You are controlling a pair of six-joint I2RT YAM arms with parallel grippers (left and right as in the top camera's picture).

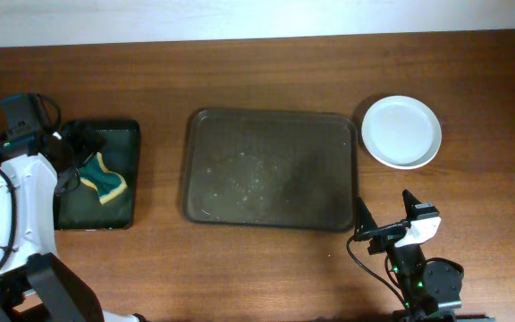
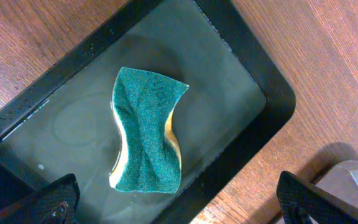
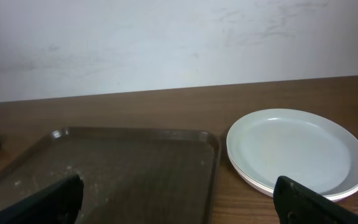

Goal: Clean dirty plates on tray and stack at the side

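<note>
The white plates [image 1: 401, 131] lie stacked on the table just right of the dark brown tray [image 1: 271, 170]. The tray holds no plate and shows only faint wet specks. The stack [image 3: 297, 149] and the tray [image 3: 135, 168] also show in the right wrist view. My right gripper [image 1: 384, 210] is open and empty, held up near the table's front edge, facing the tray's right rim and the plates [image 3: 179, 193]. My left gripper [image 1: 77, 148] is open and empty above the small black tray [image 2: 179, 199].
A green and yellow sponge [image 2: 148, 140] lies in the wet small black tray [image 2: 253, 81] at the far left [image 1: 119, 134], and it also shows from overhead [image 1: 104, 177]. A white wall stands behind the table.
</note>
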